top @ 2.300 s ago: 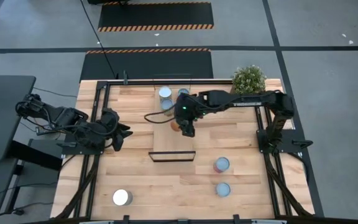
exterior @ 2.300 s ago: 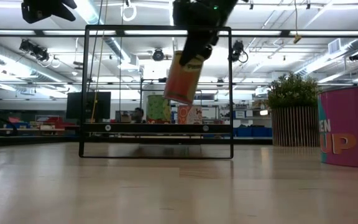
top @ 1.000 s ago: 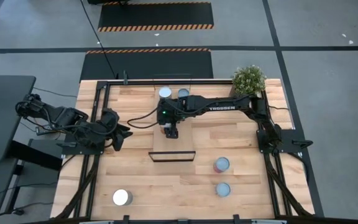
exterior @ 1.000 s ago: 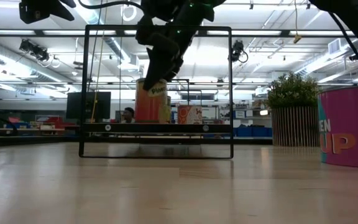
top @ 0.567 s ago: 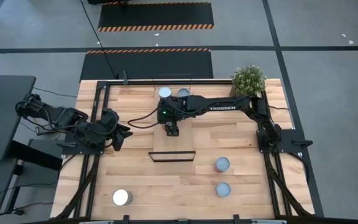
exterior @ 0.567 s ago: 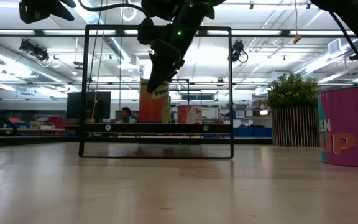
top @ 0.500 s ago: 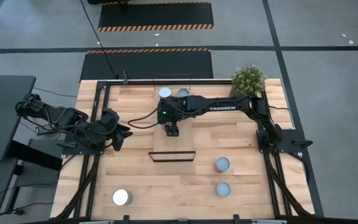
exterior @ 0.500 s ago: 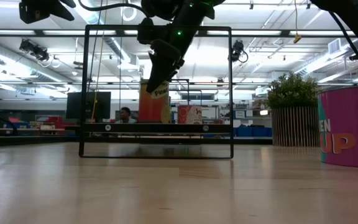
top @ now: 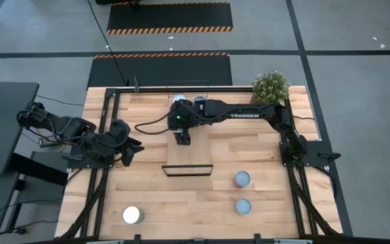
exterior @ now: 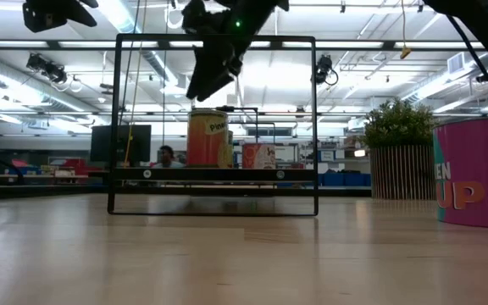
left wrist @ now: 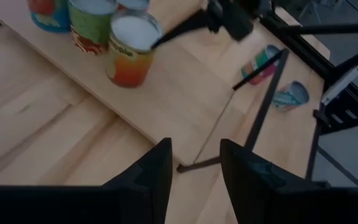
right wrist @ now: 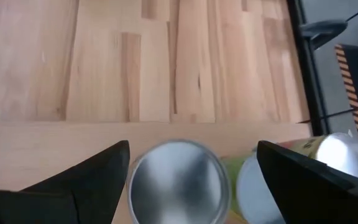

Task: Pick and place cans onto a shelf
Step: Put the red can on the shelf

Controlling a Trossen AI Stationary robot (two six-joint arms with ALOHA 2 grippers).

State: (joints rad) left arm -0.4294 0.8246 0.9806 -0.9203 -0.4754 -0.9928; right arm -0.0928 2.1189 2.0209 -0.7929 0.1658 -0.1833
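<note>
cans stood grouped on the shelf (top: 188, 148) at its far end, the newest an orange-labelled can (exterior: 207, 138) upright on the board, with the right pincer (top: 182, 139) spread wide and released just above it, touching nothing. green-labelled cans (left wrist: 89, 25) sat touching behind it. three more cans rested on the bench (top: 147, 193) off the shelf: a white-topped can (top: 133, 215) near the front left, a reddish can (top: 242, 179) and a pale blue can (top: 243, 206) on the right. the left pincer (top: 128, 150) waited over the bench's left edge, fingers (left wrist: 151, 176) parted and empty. a potted plant (top: 271, 86) stood at the far right corner. beyond lay a bright hall with grey floor.
</note>
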